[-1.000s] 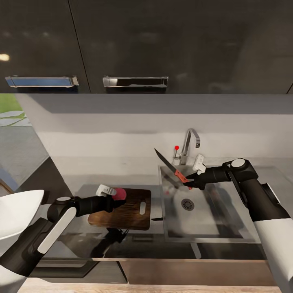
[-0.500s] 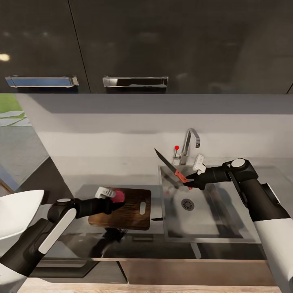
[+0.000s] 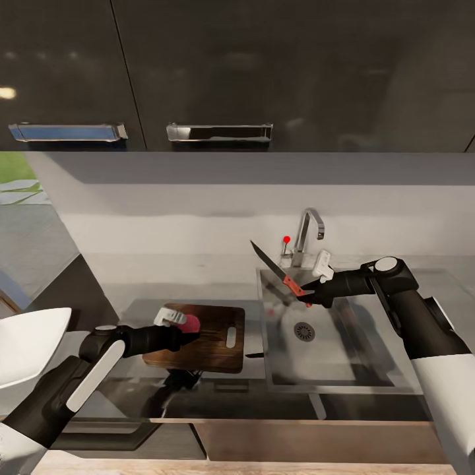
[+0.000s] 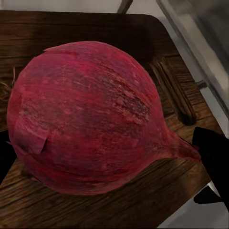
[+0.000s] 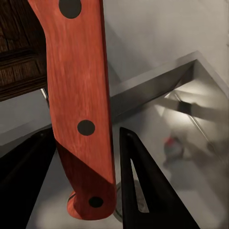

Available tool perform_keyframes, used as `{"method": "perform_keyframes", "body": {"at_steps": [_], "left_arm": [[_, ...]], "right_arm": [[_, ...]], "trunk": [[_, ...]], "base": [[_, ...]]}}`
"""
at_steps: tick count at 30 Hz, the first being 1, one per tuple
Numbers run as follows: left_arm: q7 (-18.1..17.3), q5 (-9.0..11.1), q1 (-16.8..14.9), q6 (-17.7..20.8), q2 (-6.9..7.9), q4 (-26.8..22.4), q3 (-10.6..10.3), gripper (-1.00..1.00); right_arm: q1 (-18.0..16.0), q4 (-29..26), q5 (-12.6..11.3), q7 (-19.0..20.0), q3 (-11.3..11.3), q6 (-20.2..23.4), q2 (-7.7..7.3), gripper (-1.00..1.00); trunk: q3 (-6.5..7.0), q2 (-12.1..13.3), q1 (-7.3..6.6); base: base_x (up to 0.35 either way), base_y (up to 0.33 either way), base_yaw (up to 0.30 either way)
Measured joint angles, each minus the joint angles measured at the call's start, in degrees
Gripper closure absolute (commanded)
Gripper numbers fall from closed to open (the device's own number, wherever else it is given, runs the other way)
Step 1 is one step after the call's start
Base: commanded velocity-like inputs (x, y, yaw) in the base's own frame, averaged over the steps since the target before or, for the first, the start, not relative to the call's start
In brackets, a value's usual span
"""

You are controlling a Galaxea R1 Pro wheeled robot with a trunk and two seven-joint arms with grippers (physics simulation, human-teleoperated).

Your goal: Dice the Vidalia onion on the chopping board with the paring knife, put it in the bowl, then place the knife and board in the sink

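Both jaws gripping: my left gripper (image 3: pixel 185 323) clamps the Vidalia onion (image 3: pixel 190 322), my right gripper (image 3: pixel 310 297) clamps the paring knife (image 3: pixel 280 274).
Onion low over the chopping board (image 3: pixel 218 340); knife above the sink (image 3: pixel 330 369), blade pointing up-left.

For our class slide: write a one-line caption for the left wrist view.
Left hand lowering the Vidalia onion onto the chopping board.
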Motion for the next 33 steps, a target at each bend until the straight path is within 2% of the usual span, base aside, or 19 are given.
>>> {"method": "perform_keyframes", "body": {"at_steps": [10, 14, 17, 26, 28, 33], "left_arm": [[0.0, 0.1, 0.0, -0.2, -0.99, 0.8, 0.2, 1.00], [0.1, 0.1, -0.5, -0.1, -2.78, 1.8, 0.2, 1.00], [0.1, 0.1, -0.6, -0.2, -3.34, 2.2, 0.2, 1.00], [0.3, 0.0, -0.7, -0.2, -3.49, 3.5, 0.2, 1.00], [3.2, 2.0, -1.3, 0.1, -3.51, 4.8, 0.2, 1.00], [4.6, 2.1, -1.5, 0.1, -3.54, 4.6, 0.2, 1.00]], "right_arm": [[0.0, 0.0, 0.0, 0.0, 0.0, 0.0, 0.00, 1.00], [0.0, 0.0, 0.0, 0.0, 0.0, 0.0, 0.00, 1.00], [0.0, 0.0, 0.0, 0.0, 0.0, 0.0, 0.00, 1.00], [0.0, 0.0, 0.0, 0.0, 0.0, 0.0, 0.00, 1.00], [0.0, 0.0, 0.0, 0.0, 0.0, 0.0, 0.00, 1.00], [0.0, 0.0, 0.0, 0.0, 0.0, 0.0, 0.00, 1.00]], "trunk": [[0.00, 0.0, 0.00], [0.00, 0.0, 0.00], [0.00, 0.0, 0.00], [0.00, 0.0, 0.00], [0.01, 0.0, -0.02], [-0.01, 0.0, -0.01]], "base": [[0.000, 0.000, 0.000], [0.000, 0.000, 0.000], [0.000, 0.000, 0.000], [0.000, 0.000, 0.000], [0.000, 0.000, 0.000], [0.000, 0.000, 0.000]]}}
